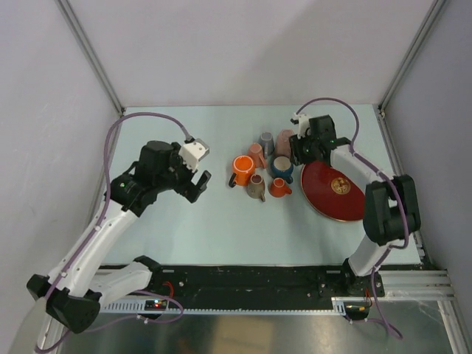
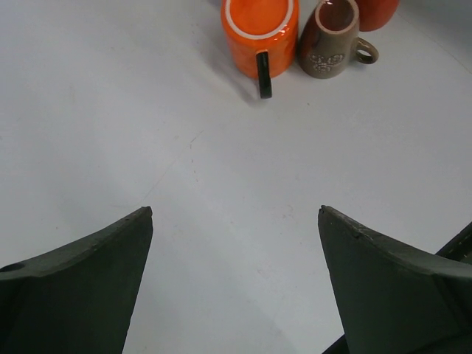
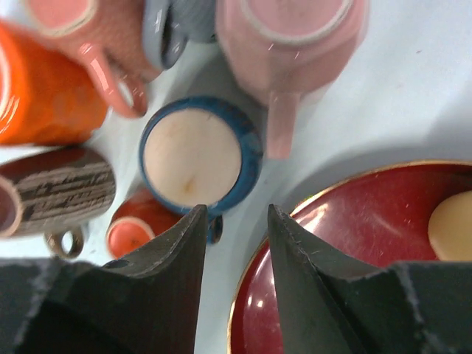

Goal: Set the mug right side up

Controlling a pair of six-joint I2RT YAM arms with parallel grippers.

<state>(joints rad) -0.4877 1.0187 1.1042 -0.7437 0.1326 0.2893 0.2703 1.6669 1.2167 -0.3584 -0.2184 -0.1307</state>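
Pale surface (image 1: 221,214) carries orange mug (image 1: 241,170), brown mug (image 1: 256,187), blue mug (image 1: 281,167), pink mug (image 1: 285,140), grey mug (image 1: 266,141), approx. seven mugs total. Red plate (image 1: 335,192) sits just beside, on the right.

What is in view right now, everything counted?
blue mug: 1, blue, beige inside, cluster centre
large orange mug: 1, orange, black handle, cluster left
brown mug: 1, brown, cluster near side
small orange mug: 1, orange-red, right of brown mug
salmon mug: 1, salmon, beyond large orange mug
grey mug: 1, grey, cluster far side
pale pink mug: 1, pale pink, right of grey mug
plate: 1, red, right of mugs
table: 1, pale grey, under everything
left hand: 1, black, open, left of mugs
right hand: 1, black, partly open, above blue mug
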